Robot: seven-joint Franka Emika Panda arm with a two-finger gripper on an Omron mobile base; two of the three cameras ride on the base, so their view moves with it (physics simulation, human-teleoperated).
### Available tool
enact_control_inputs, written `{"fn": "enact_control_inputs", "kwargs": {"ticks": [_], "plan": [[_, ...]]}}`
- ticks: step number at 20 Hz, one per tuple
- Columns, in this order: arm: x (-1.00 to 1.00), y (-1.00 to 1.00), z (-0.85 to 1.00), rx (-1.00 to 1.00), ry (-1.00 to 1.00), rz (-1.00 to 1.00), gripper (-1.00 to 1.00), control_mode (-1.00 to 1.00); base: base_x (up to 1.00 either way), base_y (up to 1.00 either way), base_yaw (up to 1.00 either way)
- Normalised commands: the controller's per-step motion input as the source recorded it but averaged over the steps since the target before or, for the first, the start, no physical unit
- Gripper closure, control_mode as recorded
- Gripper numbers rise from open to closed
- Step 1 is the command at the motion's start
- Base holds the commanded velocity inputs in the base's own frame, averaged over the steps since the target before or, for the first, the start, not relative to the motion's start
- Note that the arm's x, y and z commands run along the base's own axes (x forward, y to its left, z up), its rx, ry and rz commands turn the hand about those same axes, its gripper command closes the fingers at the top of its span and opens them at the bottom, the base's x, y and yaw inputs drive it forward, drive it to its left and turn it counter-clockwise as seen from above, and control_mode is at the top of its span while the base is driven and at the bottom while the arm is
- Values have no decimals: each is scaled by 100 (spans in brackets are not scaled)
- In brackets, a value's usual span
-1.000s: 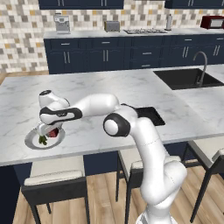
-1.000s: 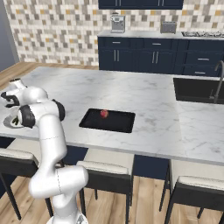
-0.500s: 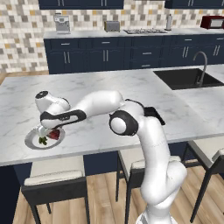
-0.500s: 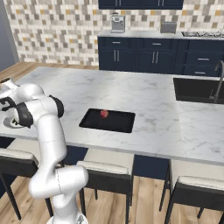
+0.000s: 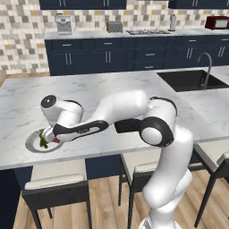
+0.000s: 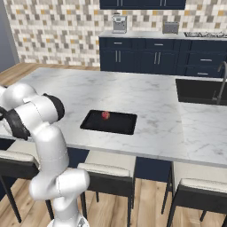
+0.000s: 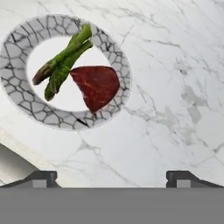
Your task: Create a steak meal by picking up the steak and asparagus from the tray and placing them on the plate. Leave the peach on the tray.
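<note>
The plate (image 7: 19,103), grey-rimmed with a white centre, lies on the marble counter and holds both foods. The asparagus (image 7: 63,61) lies on its left half, and the steak (image 7: 97,85) sits beside it, touching the stalks. My gripper (image 7: 111,179) hovers above the counter just off the plate, open, with nothing between its fingertips (image 7: 41,178). From the left base view the gripper (image 5: 53,135) hangs over the plate (image 5: 32,144), where the asparagus (image 5: 42,137) shows green. The black tray (image 6: 108,123) holds the peach (image 6: 105,115) alone. In the left base view my arm hides most of the tray (image 5: 126,127).
The plate sits close to the counter's front edge, above a stool (image 5: 56,183). A sink (image 5: 190,80) is set into the counter at the far right. Bare marble stretches between plate and tray.
The hand has stayed over the plate while the elbow has swung to the right. The fingers have spread slightly wider. Steak and asparagus have not moved on the plate.
</note>
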Motion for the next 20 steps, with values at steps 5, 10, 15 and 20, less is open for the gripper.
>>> {"fn": "enact_control_inputs", "kwargs": {"ticks": [5, 10, 15, 20], "plan": [[-64, -28, 100, 8, -11, 0, -100, -100, 0, 0, 0], [-40, -67, 89, 17, -1, -4, -100, -100, 0, 0, 0], [-15, -95, 47, 23, -1, -2, -100, -100, 0, 0, 0], [-2, -98, 0, 10, 0, 1, -100, -100, 0, 0, 0]]}}
